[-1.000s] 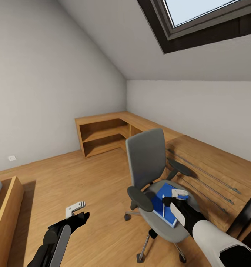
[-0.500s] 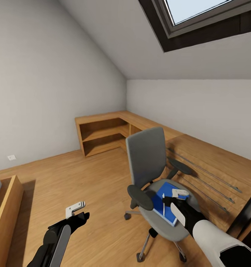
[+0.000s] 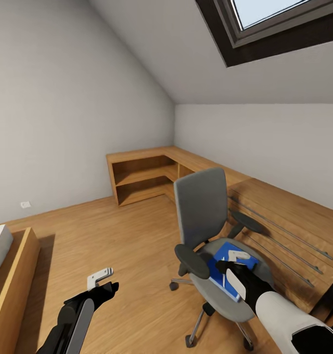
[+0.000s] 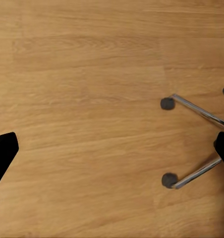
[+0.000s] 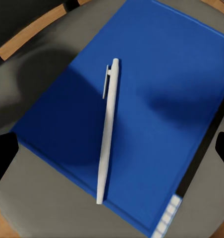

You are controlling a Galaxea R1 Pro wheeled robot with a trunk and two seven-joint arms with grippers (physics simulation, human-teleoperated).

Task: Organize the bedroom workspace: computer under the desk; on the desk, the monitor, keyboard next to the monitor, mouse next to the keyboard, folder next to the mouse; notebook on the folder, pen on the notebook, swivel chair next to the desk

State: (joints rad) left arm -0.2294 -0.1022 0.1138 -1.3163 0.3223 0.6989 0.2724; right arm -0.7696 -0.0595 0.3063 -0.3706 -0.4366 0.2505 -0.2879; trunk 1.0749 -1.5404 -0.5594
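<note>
The swivel chair [image 3: 202, 209], with grey seat and back and black armrests, stands on the wooden floor at the right of the head view. On its seat lies the blue folder [image 3: 216, 269] [image 5: 156, 99], and the white pen [image 5: 108, 130] rests lengthwise on top of it. My right gripper [image 3: 231, 261] [image 5: 112, 148] hovers just above the folder and pen, open, its black fingertips [image 5: 3, 154] wide apart on either side. My left gripper [image 3: 105, 281] [image 4: 112, 153] is open over bare floor left of the chair, looking down at the chair's chrome legs and castors [image 4: 167, 179].
Low wooden shelving [image 3: 142, 177] runs along the far corner and continues as a wooden unit with metal rails [image 3: 284, 231] behind the chair. A wooden bed frame [image 3: 14, 280] stands at the left. A dark edge [image 3: 329, 295] shows at the lower right. A skylight [image 3: 284, 19] is overhead.
The whole picture has shifted slightly right, so the camera has turned. Both grippers hold the same pose, the right one still above the folder.
</note>
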